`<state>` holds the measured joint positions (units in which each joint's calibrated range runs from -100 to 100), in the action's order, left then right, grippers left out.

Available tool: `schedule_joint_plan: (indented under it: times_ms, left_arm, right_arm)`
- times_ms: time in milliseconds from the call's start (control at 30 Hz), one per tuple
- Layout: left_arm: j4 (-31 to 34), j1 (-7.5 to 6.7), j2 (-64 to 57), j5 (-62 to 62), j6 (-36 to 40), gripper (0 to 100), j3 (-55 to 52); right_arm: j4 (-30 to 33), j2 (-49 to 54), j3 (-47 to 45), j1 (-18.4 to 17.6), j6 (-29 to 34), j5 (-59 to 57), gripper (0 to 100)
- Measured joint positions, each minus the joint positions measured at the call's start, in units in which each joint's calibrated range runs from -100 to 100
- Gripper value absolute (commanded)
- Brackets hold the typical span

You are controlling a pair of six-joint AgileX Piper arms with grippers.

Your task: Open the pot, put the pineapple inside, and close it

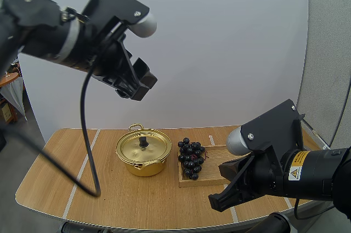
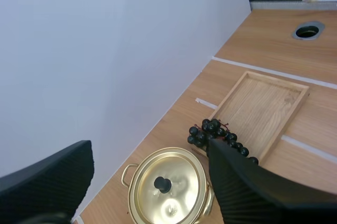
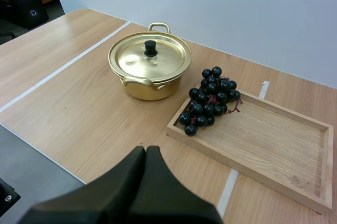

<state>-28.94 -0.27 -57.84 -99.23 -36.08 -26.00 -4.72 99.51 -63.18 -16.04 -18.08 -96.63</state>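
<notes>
Nearest the high camera, my left fingers (image 1: 137,82) hang raised well above the worktop (image 1: 82,178), straight above the pot (image 1: 143,156) in the high view. Status: open. In the left wrist view the two fingers stand apart with their ribbed inner faces turned to each other, gripping nothing. The pot lies far below and shows through the gap.

My right fingers (image 3: 143,182) hang raised over the worktop's front part, on the near side of the wooden tray (image 1: 222,156). Status: closed on nothing. They lie together as one dark wedge whose tip points toward the pot and the tray.

Pot: gold, round, two handles, upright on the worktop. It stands left of the tray, just beside it and not touching it. Lid (image 1: 133,148): seated on the pot, with a black knob (image 1: 143,141) at its centre.

Fruit: a bunch of dark grapes (image 1: 191,159) lies on the end of the tray nearest the pot, with some berries resting on the tray's rim. The bunch is close to the pot but apart from it. The rest of the tray is bare wood. Neither pair of fingers touches the pot, the lid or the grapes.
</notes>
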Motion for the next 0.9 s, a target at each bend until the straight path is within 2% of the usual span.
schedule_joint_plan:
  times_ms: [267,600,633,800,900]
  left_arm:
    - [1.68,0.0,-10.47,-0.2,5.24,100,-1.05]
    - [2.18,0.0,-23.81,-0.7,8.47,100,-10.06]
    - [2.18,0.0,-24.98,-0.7,8.7,97,-11.13]
    - [2.53,0.0,-28.67,-0.7,8.97,47,-14.64]
    - [3.54,0.0,-31.98,-0.7,9.69,12,-17.91]
  right_arm:
    - [0.0,0.0,0.0,0.0,0.0,0.0,0]
    - [-0.32,0.0,0.0,0.79,0.0,0.0,0]
    - [-0.32,0.0,0.0,1.24,0.0,0.0,0]
    - [-0.98,0.0,0.0,3.41,0.0,0.0,0]
    - [-3.28,0.0,0.0,5.2,0.0,0.0,0]
